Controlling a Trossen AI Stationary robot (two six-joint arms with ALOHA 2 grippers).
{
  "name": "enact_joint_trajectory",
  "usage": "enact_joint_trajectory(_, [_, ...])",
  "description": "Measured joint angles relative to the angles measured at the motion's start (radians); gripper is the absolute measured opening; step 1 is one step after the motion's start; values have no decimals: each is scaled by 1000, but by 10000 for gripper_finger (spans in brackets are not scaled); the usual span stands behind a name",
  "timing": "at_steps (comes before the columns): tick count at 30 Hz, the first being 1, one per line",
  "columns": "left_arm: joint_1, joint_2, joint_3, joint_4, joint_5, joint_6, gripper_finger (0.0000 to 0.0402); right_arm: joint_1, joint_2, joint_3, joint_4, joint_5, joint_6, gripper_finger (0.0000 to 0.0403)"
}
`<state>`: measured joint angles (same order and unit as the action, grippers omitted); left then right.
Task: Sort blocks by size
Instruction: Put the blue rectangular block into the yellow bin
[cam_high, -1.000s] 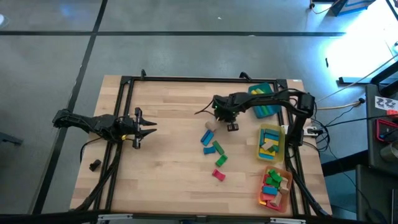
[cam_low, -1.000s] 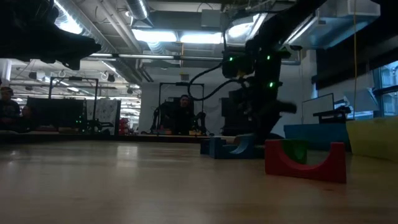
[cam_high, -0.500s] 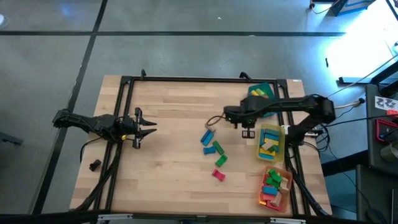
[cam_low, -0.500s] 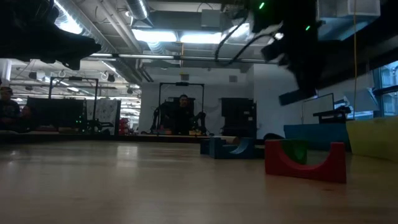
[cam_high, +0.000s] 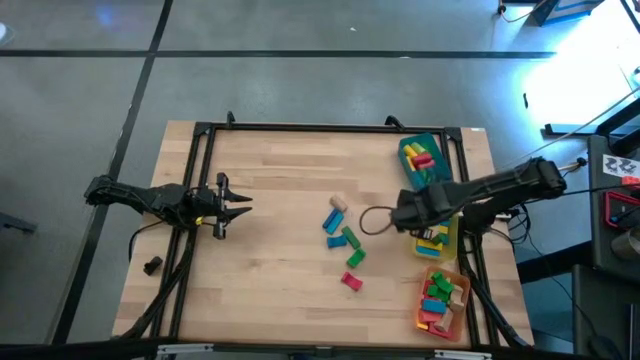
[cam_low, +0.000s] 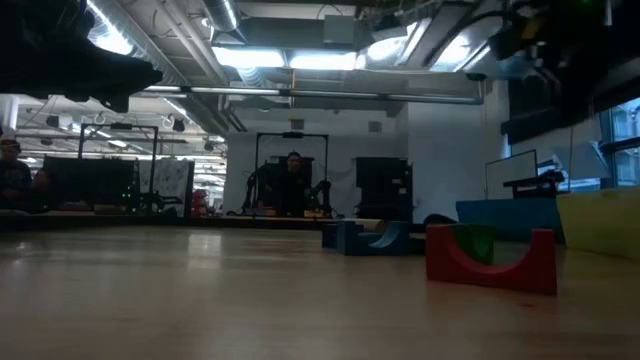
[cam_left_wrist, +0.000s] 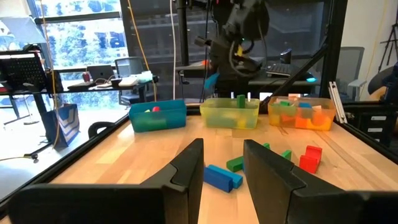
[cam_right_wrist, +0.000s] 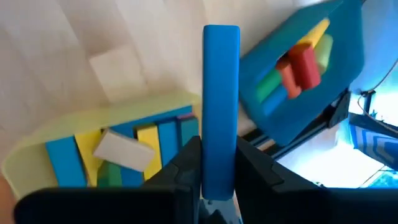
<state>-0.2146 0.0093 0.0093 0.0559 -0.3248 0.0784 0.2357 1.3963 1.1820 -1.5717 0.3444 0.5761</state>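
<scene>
One long blue bar (cam_right_wrist: 221, 106) is clamped between the two fingers of the right pincer (cam_right_wrist: 214, 163), which hangs over the yellow tray (cam_high: 452, 238) on the right side of the worktop (cam_high: 270, 260). The bar looks like painted wood, so it is likely light, hard and stiff, and it will not bend or break. Its smooth paint may be a bit slippery. The fingers hold it by its two flat long sides near one end, and the rest sticks out far in front, so it could swing or tip if the grip gets loose; holding nearer the middle would be steadier. More bars, blue, yellow, green and one pale one, already lie in the yellow tray. The teal tray (cam_high: 421, 158) behind it holds a few longer pieces, and the orange tray (cam_high: 441, 300) near the front edge holds many small ones. Seven or so loose blocks (cam_high: 342, 245) are left in the middle of the worktop: blue, green, one pink-red and one plain wood. The left pincer (cam_high: 222, 206) waits over the left side with its fingers apart and nothing in them. The worktop is pale, flat wood with a black frame around it. Beyond it is a big room with bright ceiling lights, desks, screens and a person far off.
</scene>
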Motion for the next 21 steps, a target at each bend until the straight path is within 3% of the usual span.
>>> enact_joint_trajectory(10, [0, 0, 0, 0, 0, 0, 100, 104, -32, -213, 1, -117, 170, 71])
enact_joint_trajectory(21, [0, 0, 0, 0, 0, 0, 100, 117, -31, -339, 1, -206, 179, 87])
